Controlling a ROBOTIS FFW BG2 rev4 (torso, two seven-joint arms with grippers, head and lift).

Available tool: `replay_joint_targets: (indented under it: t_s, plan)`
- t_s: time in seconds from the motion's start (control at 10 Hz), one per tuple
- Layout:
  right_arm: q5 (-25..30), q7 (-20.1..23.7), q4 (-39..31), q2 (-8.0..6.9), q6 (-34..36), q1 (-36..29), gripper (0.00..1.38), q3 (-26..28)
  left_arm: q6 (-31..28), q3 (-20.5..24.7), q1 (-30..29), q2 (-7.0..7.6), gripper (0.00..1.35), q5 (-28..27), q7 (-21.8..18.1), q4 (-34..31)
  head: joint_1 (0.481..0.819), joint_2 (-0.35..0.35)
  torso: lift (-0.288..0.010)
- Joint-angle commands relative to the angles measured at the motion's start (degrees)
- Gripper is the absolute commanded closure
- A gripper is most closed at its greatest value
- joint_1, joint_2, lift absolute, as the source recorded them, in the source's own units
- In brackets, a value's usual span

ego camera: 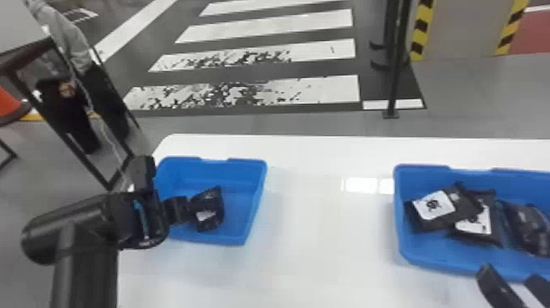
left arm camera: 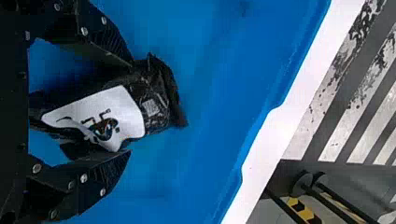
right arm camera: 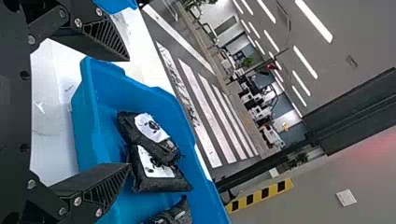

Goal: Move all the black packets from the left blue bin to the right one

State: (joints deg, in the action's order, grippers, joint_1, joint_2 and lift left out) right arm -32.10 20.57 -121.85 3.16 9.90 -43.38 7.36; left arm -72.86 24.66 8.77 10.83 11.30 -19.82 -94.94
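Observation:
My left gripper (ego camera: 180, 209) reaches over the left wall of the left blue bin (ego camera: 254, 196). It is closing on a black packet (ego camera: 209, 204), low inside that bin. In the left wrist view the left gripper (left arm camera: 128, 108) has a finger on either side of the packet (left arm camera: 156, 95), whose white label faces the camera. My right gripper (ego camera: 513, 288) stands at the near edge of the right blue bin (ego camera: 425, 262), open with nothing held. The right wrist view shows the right gripper (right arm camera: 129, 112) with fingers wide apart. Several black packets (right arm camera: 163, 179) lie in the right bin (right arm camera: 93, 126).
Both bins stand on a white table (ego camera: 311, 229), with a wide stretch of tabletop between them. A dark-framed stand (ego camera: 61, 131) is beside the table at the left. Beyond the far edge are the floor and a black post (ego camera: 393, 78).

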Motion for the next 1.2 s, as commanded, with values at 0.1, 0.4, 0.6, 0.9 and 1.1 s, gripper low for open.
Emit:
replay_joint_targets:
  t_s: [0.1, 0.4, 0.6, 0.9, 1.1]
  plan:
    - [-0.8, 0.2, 0.4, 0.00, 0.4, 0.1, 0.24, -0.1, 5.1, -0.7, -0.6, -0.02, 1.20, 0.1, 0.0, 0.5, 0.695, 0.240, -0.144]
    - [-1.1, 0.3, 0.4, 0.00, 0.4, 0.1, 0.24, -0.1, 7.1, -1.1, -3.8, 0.25, 1.20, 3.4, -2.0, -6.7, 0.695, 0.226, -0.144]
    - [-1.3, 0.3, 0.4, 0.00, 0.5, 0.1, 0.25, -0.1, 7.1, -1.2, -6.0, 0.51, 1.20, 5.6, -3.7, -11.4, 0.695, 0.210, -0.144]
    - [-1.1, 1.2, -0.4, 0.00, 1.2, 0.5, 0.25, -0.2, 8.5, -2.7, -9.8, 0.60, 1.20, 9.3, -8.1, -20.7, 0.695, 0.179, -0.144]
    - [-2.2, 5.3, -0.3, 0.00, 3.7, 3.6, 0.25, -0.3, 9.6, -7.0, -12.4, 0.69, 1.20, 14.1, -10.9, -23.7, 0.695, 0.141, -0.144]
